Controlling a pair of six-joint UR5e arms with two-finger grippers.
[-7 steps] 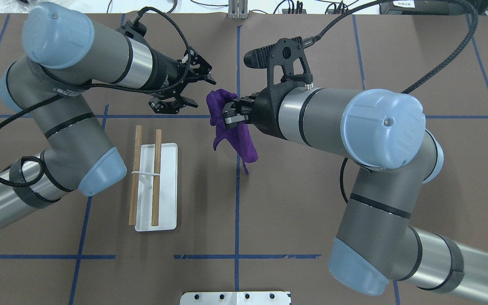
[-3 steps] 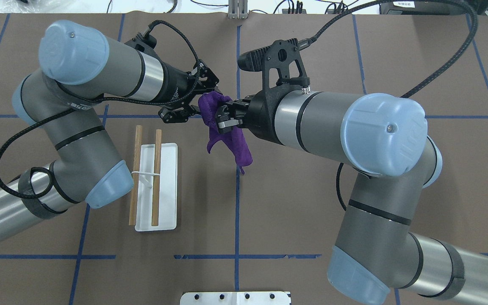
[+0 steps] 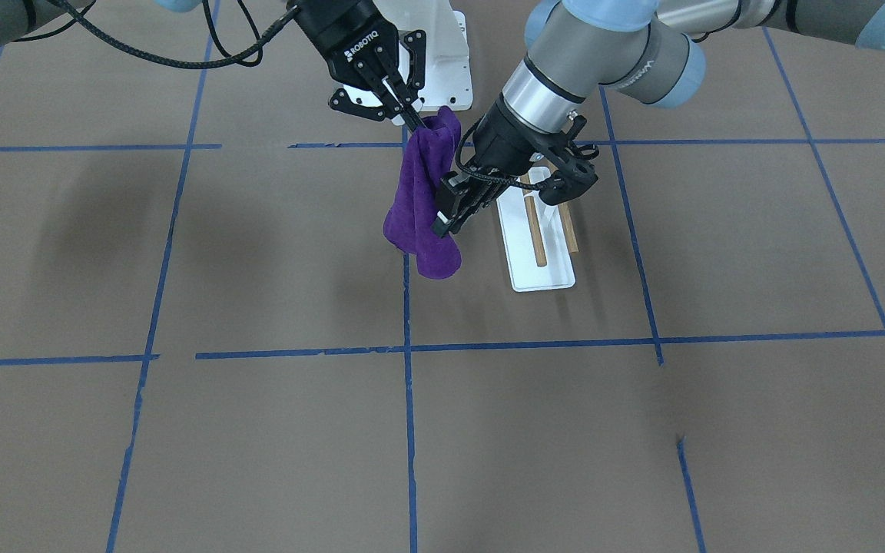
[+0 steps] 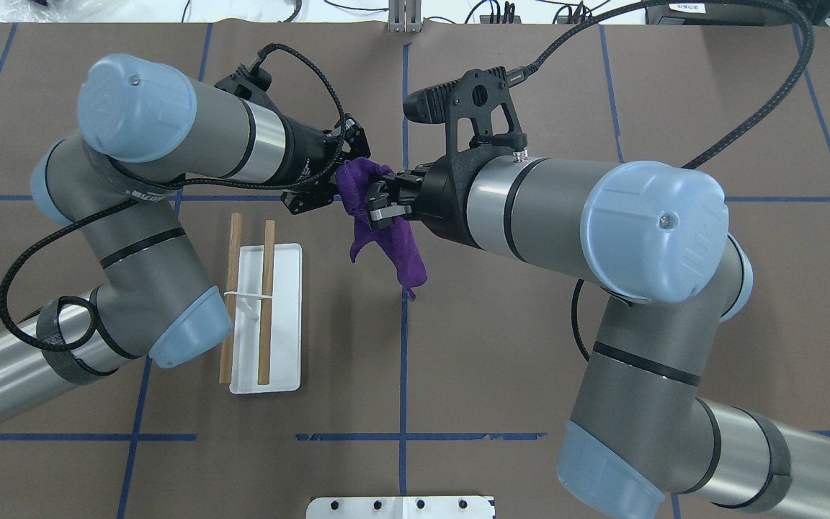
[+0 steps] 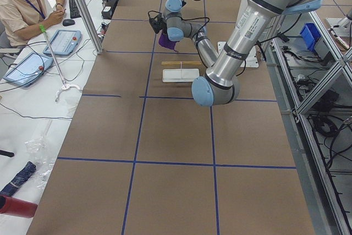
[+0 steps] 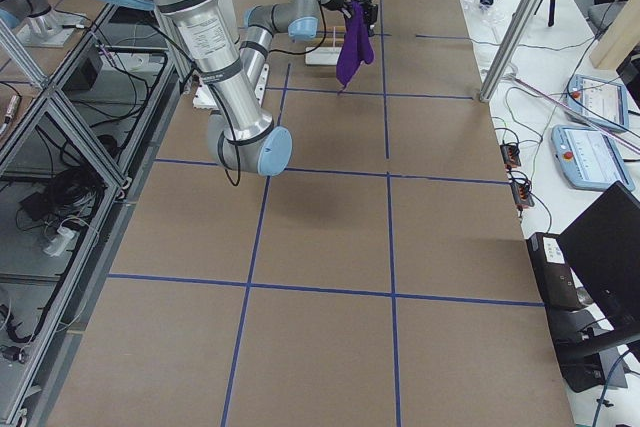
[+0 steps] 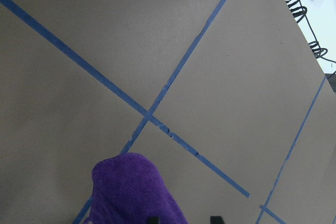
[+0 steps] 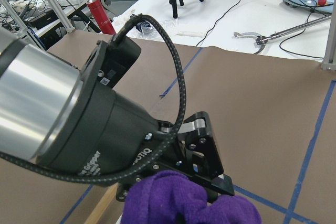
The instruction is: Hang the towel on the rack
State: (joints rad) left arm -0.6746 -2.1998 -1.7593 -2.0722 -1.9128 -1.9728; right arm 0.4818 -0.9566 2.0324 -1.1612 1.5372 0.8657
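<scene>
The purple towel hangs in the air over the table's middle, bunched at the top. My right gripper is shut on its top and shows there in the front view too. My left gripper is open, with its jaws either side of the towel's upper fold. One of its fingers lies against the towel's edge. The rack stands on the table to the left, with two wooden dowels above its white base. It also shows in the front view. Nothing hangs on the rack.
A white bolted pedestal sits at the table's near edge by the robot's base. Blue tape lines cross the brown table. My left forearm reaches over the table beside the rack. An operator sits past the table's far side.
My left arm has moved right, bringing its gripper from clear of the towel to around its upper fold. My right gripper has shifted slightly left with the towel.
</scene>
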